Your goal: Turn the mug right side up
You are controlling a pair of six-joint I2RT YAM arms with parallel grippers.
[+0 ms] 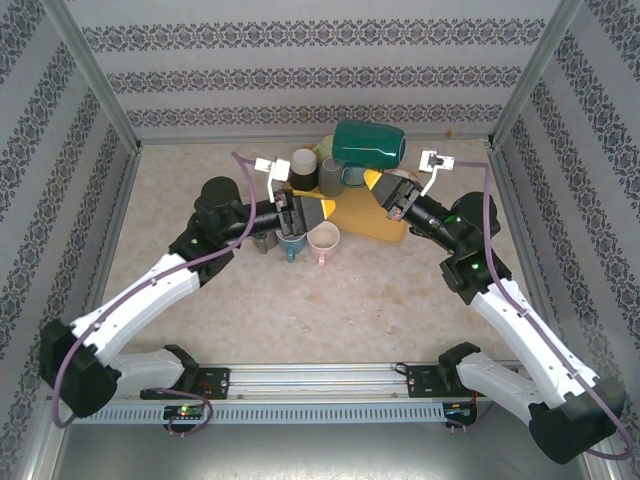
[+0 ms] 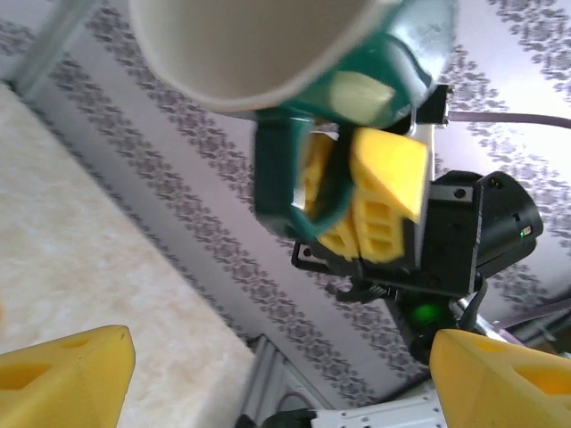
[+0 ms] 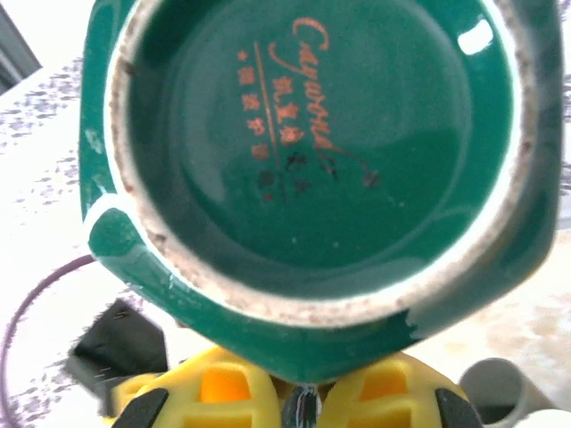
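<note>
Dark green glazed ceramic mug [image 3: 303, 143] is seen closest of all from the right wrist, its round base with red printed lettering turned toward that lens. It is held off the beige stone-patterned tabletop [image 1: 330, 310], lying on its side in the air above the back middle of the surface. Its handle hangs downward and is clamped between the yellow fingers of the right claw [image 3: 299, 401], which is closed on it. From above, the mug [image 1: 368, 145] is seen over the far edge of a flat yellow board [image 1: 360, 222], with the right claw [image 1: 380, 188] just beneath it. From the left wrist, the green handle of the mug [image 2: 277, 169] is seen pinched by the right claw [image 2: 343, 196].

The left claw [image 1: 322, 210] is held just left of the mug, apart from it. Its two yellow fingertips are spread wide at the lower corners of its own view, so the left claw [image 2: 281, 383] is open and nothing is gripped.

The tabletop is enclosed at the back and on both sides by patterned walls and metal posts. Bare surface is left across the near half and along both side walls, while the back middle is crowded.

More than six cups are counted: the one lifted and the rest standing. Three small ones are grouped below the left claw: a grey cup [image 1: 265, 243], a teal cup [image 1: 292, 248] and a pale pink cup [image 1: 323, 240]. Three more are set behind it, a pale green mug, a dark mug and a grey mug [image 1: 330, 176]. One board is counted.
</note>
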